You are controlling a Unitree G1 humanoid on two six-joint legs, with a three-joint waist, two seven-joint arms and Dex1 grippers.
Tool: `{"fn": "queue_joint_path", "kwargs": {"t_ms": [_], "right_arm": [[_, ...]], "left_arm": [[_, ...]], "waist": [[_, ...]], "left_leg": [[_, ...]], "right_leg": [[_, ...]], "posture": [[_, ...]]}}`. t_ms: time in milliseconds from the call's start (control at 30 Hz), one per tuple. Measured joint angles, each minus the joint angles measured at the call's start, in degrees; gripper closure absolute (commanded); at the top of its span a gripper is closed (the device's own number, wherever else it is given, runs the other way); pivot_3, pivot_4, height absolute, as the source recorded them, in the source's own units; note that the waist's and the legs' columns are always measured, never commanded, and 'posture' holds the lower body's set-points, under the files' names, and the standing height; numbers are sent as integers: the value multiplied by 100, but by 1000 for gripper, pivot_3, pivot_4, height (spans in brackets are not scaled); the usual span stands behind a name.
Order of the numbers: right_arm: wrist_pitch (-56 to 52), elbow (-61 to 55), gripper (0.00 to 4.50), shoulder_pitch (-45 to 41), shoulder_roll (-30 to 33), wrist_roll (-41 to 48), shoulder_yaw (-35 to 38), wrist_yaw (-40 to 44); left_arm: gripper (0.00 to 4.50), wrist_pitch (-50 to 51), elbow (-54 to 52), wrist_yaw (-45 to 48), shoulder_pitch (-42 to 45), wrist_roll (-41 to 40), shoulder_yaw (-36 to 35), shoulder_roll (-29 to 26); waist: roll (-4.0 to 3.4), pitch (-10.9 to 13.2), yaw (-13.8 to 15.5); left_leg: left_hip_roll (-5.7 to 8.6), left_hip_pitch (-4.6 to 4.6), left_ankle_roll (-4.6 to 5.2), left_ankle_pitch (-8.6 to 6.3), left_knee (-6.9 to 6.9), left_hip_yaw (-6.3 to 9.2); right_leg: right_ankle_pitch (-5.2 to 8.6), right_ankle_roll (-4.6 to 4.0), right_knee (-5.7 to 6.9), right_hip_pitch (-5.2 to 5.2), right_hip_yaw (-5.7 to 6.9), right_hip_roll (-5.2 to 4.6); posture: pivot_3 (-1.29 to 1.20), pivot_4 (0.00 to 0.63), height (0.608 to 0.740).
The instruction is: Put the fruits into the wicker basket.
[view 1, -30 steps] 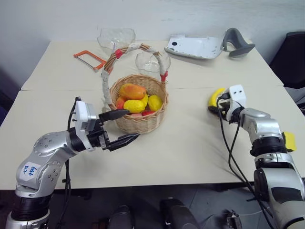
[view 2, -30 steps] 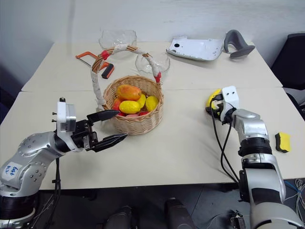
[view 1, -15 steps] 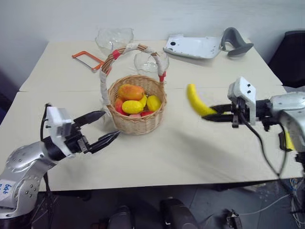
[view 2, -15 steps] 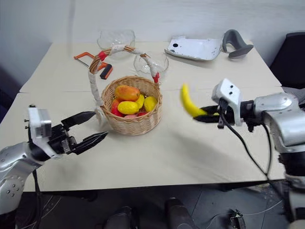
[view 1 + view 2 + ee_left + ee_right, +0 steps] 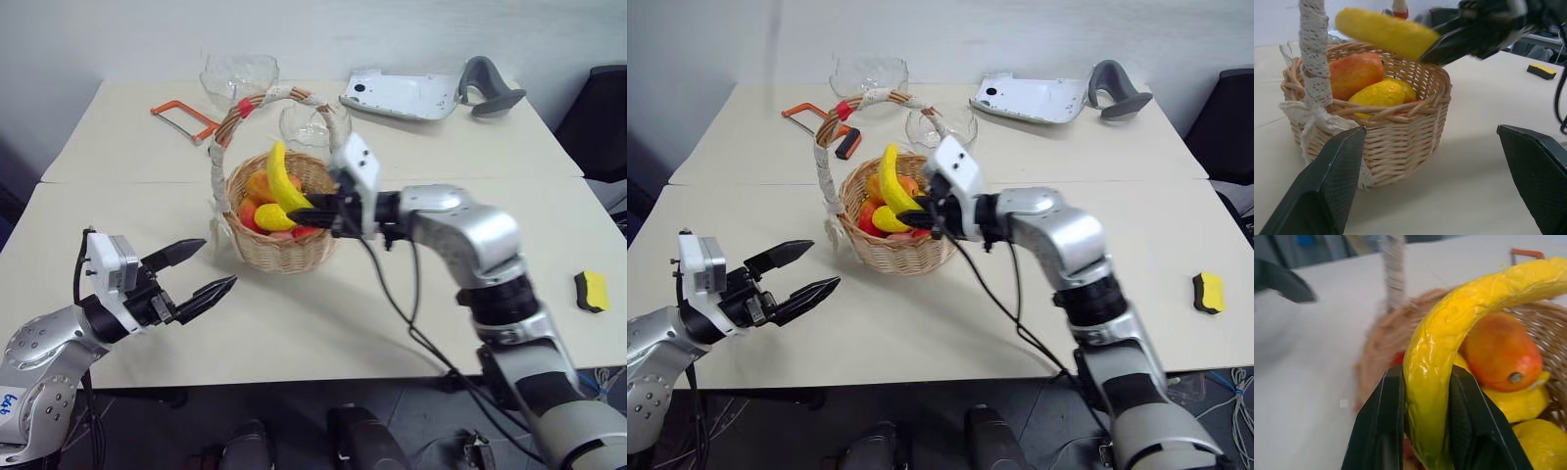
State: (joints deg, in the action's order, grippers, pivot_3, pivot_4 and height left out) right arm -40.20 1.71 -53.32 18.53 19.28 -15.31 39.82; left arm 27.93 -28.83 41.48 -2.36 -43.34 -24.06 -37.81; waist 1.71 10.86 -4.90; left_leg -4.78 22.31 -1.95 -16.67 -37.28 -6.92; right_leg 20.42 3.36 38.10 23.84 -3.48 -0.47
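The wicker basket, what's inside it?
Inside the wicker basket lie an orange-red mango and yellow lemons. Red pieces peek out underneath; the rest is covered.

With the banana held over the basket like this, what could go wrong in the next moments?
1. The right pincer grips the curved yellow toy banana only at its lower end; the long free part may swing or slip out.
2. The round tan wicker basket already holds an orange-red mango and yellow pieces, so the banana may roll off the pile.
3. The tall wrapped handle stands close; the banana may strike it.
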Motion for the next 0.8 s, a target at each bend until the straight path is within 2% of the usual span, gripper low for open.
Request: {"fn": "queue_joint_path", "kwargs": {"t_ms": [33, 100, 167, 233, 300, 367, 433, 533, 600, 633, 700, 767, 800], "right_arm": [[121, 32, 2860, 9, 8, -103, -34, -21], [367, -74, 2143, 75, 126, -246, -57, 93], [798, -516, 1533, 326, 538, -207, -58, 682], [902, -1087, 807, 604, 1055, 184, 56, 1451], [349, -1470, 222, 781, 1539, 931, 441, 2009], [-154, -1444, 222, 785, 2023, 1381, 849, 2298], [-161, -944, 222, 743, 2494, 1344, 1174, 2478], [509, 242, 222, 459, 2380, 844, 1301, 2304], [1187, 1159, 222, 92, 1888, 401, 1253, 2026], [1543, 1782, 222, -267, 1429, 140, 1178, 1781], [1996, 2473, 222, -714, 815, -145, 1009, 1522], [2290, 2973, 222, -1002, 491, -316, 916, 1423], [2480, 3342, 392, -1190, 316, -415, 916, 1411]], "left_arm": [[0, 0, -1, -37, 2, 0, 21, 30], [0, 0, -22, -101, 7, -1, 37, 50], [0, 0, -79, -143, -14, -8, 28, 52], [0, -1, -128, -180, -41, -14, -5, 53], [0, -1, -175, -249, -24, -25, -30, 69], [0, 2, -192, -309, -3, -58, -41, 83], [0, 12, -195, -393, -2, -178, -90, 113], [0, 24, -196, -471, 83, -343, -164, 147], [0, 27, -189, -466, 130, -382, -182, 141], [0, 33, -178, -457, 172, -388, -171, 136], [0, 39, -181, -448, 302, -404, -73, 136], [0, 47, -175, -447, 335, -411, -17, 136], [0, 54, -168, -448, 335, -411, -10, 137]], "waist": [[0, 0, 1], [1, 0, 1], [1, 0, 16], [1, 0, 23], [1, 0, 20], [1, 0, 3], [3, -1, -5], [6, -2, -47], [4, -1, -103], [3, 0, -167], [3, 0, -197], [3, 0, -189], [3, 0, -189]], "left_leg": [[0, 6, 0, 0, -1, 1], [-1, 5, 0, -1, 0, 6], [-1, 4, -1, -2, 8, 12], [-1, 2, 1, -4, 10, 14], [-1, -3, 11, -8, 8, 14], [-1, -15, 33, -15, 4, 11], [4, -30, 46, -13, -2, 9], [9, -53, 52, -2, 3, -4], [10, -73, 42, 9, 12, -17], [7, -80, 2, 34, 17, -23], [4, -77, -13, 42, 30, -18], [-4, -71, -23, 38, 35, -11], [-6, -70, -25, 31, 31, -11]], "right_leg": [[-2, 4, 11, 11, 1, -2], [-4, 8, 21, 12, 6, -3], [-3, 9, 19, 11, 10, -2], [-3, 10, 14, 7, 12, -1], [-2, 10, 4, -7, 11, -1], [0, 5, -15, -28, 8, -1], [-4, 3, -13, -44, 7, -4], [-22, -6, -12, -56, -4, 2], [-23, -7, -2, -61, -14, 9], [-23, -9, 7, -57, -24, 17], [-18, -14, 22, -40, -37, 28], [-17, -13, 32, -26, -30, 29], [-16, -10, 42, -22, -27, 28]], "posture": [[0, 150, 740], [0, 150, 740], [0, 150, 740], [0, 150, 740], [0, 150, 740], [0, 150, 740], [0, 150, 740], [0, 150, 740], [0, 150, 740], [0, 150, 740], [0, 150, 740], [0, 150, 740], [0, 150, 740]]}}
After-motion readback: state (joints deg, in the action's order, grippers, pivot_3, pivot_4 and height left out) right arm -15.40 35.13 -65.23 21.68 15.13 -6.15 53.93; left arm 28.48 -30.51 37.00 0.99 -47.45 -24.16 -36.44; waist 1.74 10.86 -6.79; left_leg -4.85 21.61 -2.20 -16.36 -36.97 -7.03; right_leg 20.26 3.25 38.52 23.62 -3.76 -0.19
